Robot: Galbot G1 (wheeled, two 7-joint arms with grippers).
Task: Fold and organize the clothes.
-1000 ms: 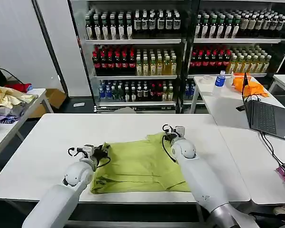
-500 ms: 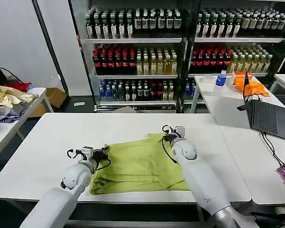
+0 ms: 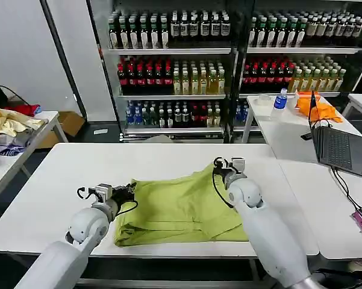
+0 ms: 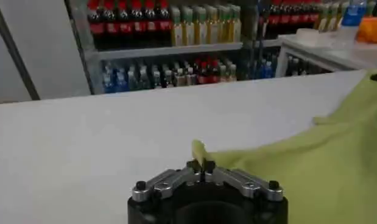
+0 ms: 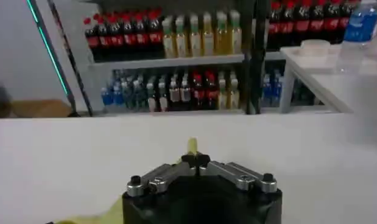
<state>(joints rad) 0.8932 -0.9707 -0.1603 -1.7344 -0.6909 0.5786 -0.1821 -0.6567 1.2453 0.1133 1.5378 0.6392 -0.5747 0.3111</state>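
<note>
The clothes, one lime yellow-green T-shirt (image 3: 181, 208), lie folded and partly spread on the white table (image 3: 60, 174). My left gripper (image 3: 127, 191) is shut on the shirt's left edge, low over the table. My right gripper (image 3: 224, 165) is shut on the shirt's far right corner. In the left wrist view a small tip of green cloth pokes out between the closed jaws of the left gripper (image 4: 203, 165), and the shirt (image 4: 310, 164) stretches away from it. From the shut right gripper (image 5: 196, 159) a yellow-green tab (image 5: 192, 146) sticks up.
A pile of pale yellow and purple clothes (image 3: 9, 129) sits on a side table at the left. On the right table are an open laptop (image 3: 340, 150), an orange cloth (image 3: 316, 108) and a water bottle (image 3: 280, 99). Bottle shelves (image 3: 229, 66) stand behind.
Both grippers have moved up and slightly apart, lifting the shirt's edges.
</note>
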